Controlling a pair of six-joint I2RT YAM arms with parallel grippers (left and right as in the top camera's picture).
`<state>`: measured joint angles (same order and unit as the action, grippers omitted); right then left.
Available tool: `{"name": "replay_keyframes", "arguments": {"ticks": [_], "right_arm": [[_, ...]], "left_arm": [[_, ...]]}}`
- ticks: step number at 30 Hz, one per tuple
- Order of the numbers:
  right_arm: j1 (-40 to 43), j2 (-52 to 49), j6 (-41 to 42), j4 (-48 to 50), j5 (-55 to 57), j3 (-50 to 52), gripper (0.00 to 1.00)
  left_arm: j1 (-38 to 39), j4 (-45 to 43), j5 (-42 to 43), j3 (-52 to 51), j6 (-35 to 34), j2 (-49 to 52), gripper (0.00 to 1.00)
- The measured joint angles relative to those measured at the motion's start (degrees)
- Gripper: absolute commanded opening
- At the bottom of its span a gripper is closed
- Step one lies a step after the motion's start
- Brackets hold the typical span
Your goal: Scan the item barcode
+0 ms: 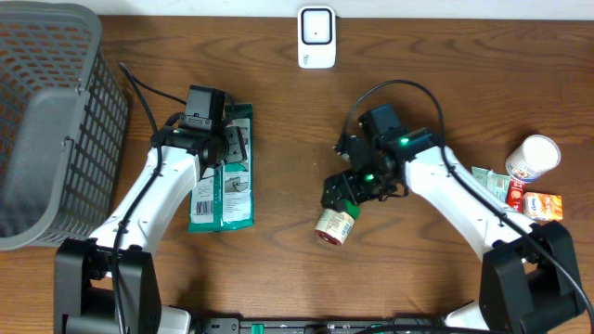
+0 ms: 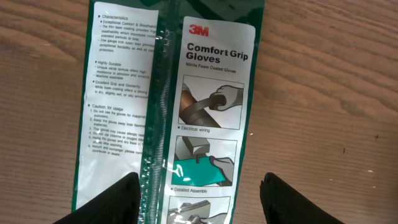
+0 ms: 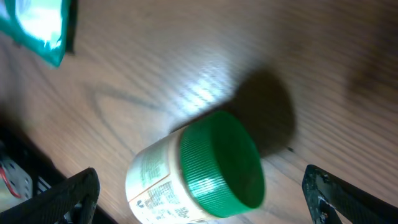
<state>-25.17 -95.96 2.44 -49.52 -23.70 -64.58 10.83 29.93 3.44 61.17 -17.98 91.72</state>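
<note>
Wooden table (image 1: pixel 278 111), gloves packet (image 1: pixel 223 199) flat beneath left end effector (image 2: pixel 200 182)

The left tool (image 1: pixel 227 150) hovers over glove pack (image 1: pixel 221 202); right tool (image 1: pixel 345 190) seemingly above jar (image 1: pixel 335 225).

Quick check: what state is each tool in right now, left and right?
Left tool: open, over the 3M glove package, holding nothing.
Right tool: open, near the green-lidded jar, holding nothing.

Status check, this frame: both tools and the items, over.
Left tool open, straddling glove pack. Right tool open above jar lying on its side. Neither item held. Scanner at far edge, nothing blocking it.
</note>
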Motion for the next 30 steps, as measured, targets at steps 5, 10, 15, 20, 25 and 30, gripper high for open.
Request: {"name": "replay_keyframes", "arguments": {"ticks": [5,10,15,20,25,30], "right_arm": [[-3.0,0.0,-3.1,1.1,2.0,0.0,0.99],[-5.9,0.0,-4.3,3.0,6.5,0.0,0.99],[-8.8,-0.6,-5.8,4.2,8.9,0.0,0.99],[-11.0,-1.7,-6.0,4.6,9.7,0.0,0.99],[-12.0,-1.9,-3.9,4.8,10.0,0.0,0.99],[-10.5,-1.9,1.2,4.2,8.7,-1.6,0.99]], "left_arm": [[0.0,0.0,0.0,0.0,0.0,0.0,0.62],[0.0,0.0,0.0,0.0,0.0,0.0,0.62],[0.0,0.0,0.0,0.0,0.0,0.0,0.62],[0.0,0.0,0.0,0.0,0.0,0.0,0.62],[0.0,0.0,0.0,0.0,-0.2,0.0,0.52],[0.0,-0.3,2.3,0.0,0.0,0.0,0.07]]}}
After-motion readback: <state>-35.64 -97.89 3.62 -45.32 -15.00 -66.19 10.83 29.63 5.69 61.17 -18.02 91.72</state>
